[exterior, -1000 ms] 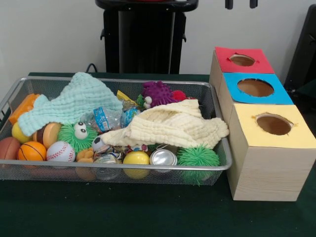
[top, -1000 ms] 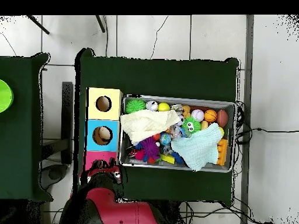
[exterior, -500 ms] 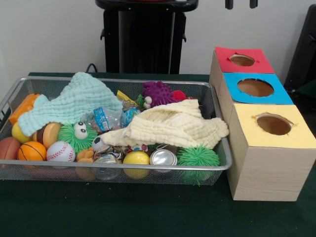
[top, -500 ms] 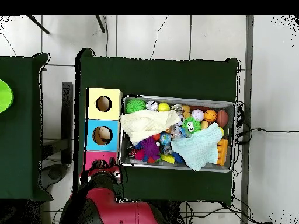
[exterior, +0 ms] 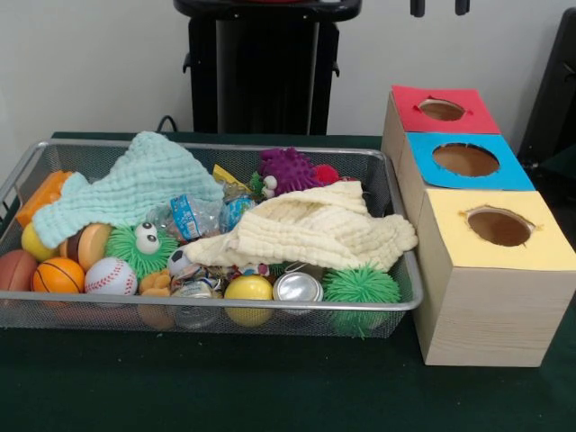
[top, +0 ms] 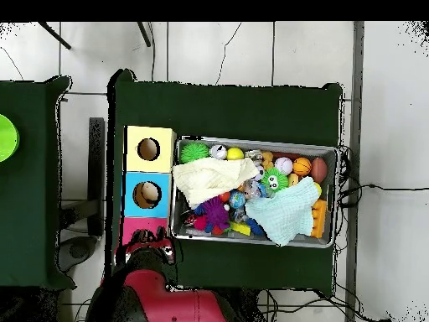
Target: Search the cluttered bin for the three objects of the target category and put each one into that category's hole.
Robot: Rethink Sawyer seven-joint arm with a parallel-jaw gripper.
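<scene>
1. The gripper (exterior: 439, 7) showed in the front view only as two dark tips at the top edge. The tips stood apart with bare wall between them, so it read as released, holding nothing.
2. The tips hung high above the red box (exterior: 409, 99), the farthest of the three boxes from that camera. The overhead view agreed: the red arm (top: 159, 285) ended over that box.
3. The bin (exterior: 270, 306) sat just beside the boxes. Overhead, it lay to the picture's right of the arm's end, which I judged to be the robot's own right.
4. The bin's long axis ran across the robot's front, side to side, at right angles to the row of boxes.
5. Judgement: the coming move would call for a sideways reach towards the bin and then a descent.
6. The target category could not be told. A mint cloth (exterior: 135, 184) and a yellow cloth (exterior: 315, 225) covered much of the clutter, so candidates may lie hidden.
</scene>
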